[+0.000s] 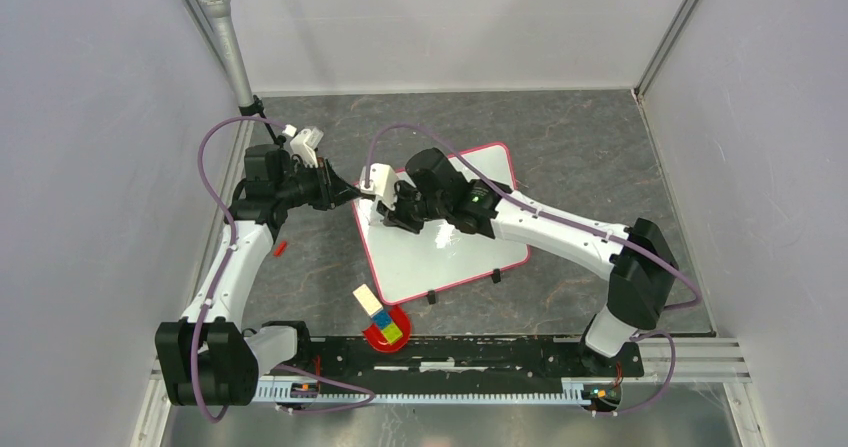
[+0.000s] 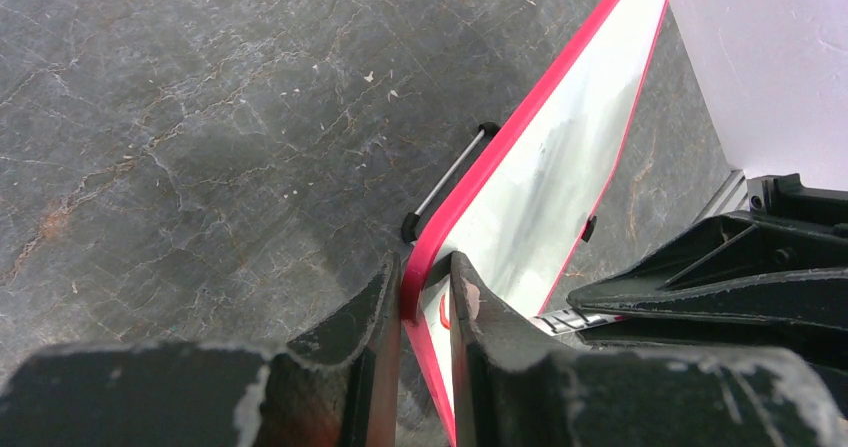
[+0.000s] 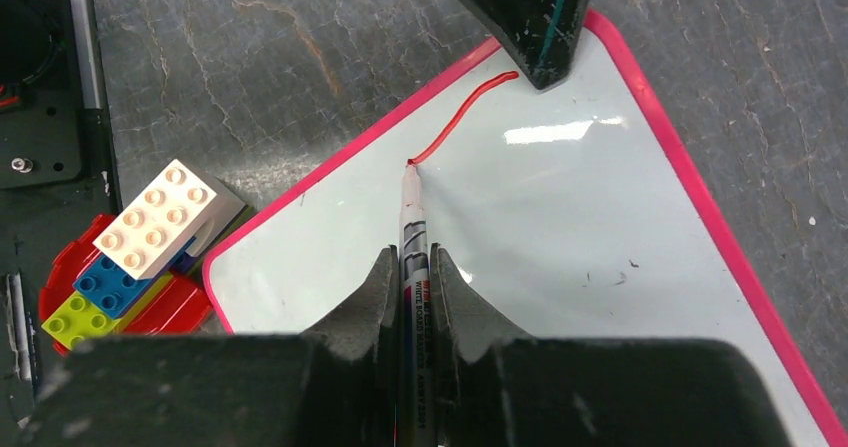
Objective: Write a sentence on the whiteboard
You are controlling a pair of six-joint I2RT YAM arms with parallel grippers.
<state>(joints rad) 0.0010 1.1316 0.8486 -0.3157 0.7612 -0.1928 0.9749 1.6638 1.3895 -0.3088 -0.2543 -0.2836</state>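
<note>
Dark stone-patterned tabletop (image 1: 590, 137), grey enclosure walls. Right end effector (image 3: 410, 259) is clamped on a marker (image 3: 412, 229), tip down on the whiteboard (image 1: 455, 257) at the end of a curved red line (image 3: 462, 119). Left end effector (image 2: 427, 279) pinches the board's pink left edge. Board lies mid-tabletop, long axis left-to-right, right end angled away from the arm bases, black clips (image 1: 495, 275) on the near edge.
</note>
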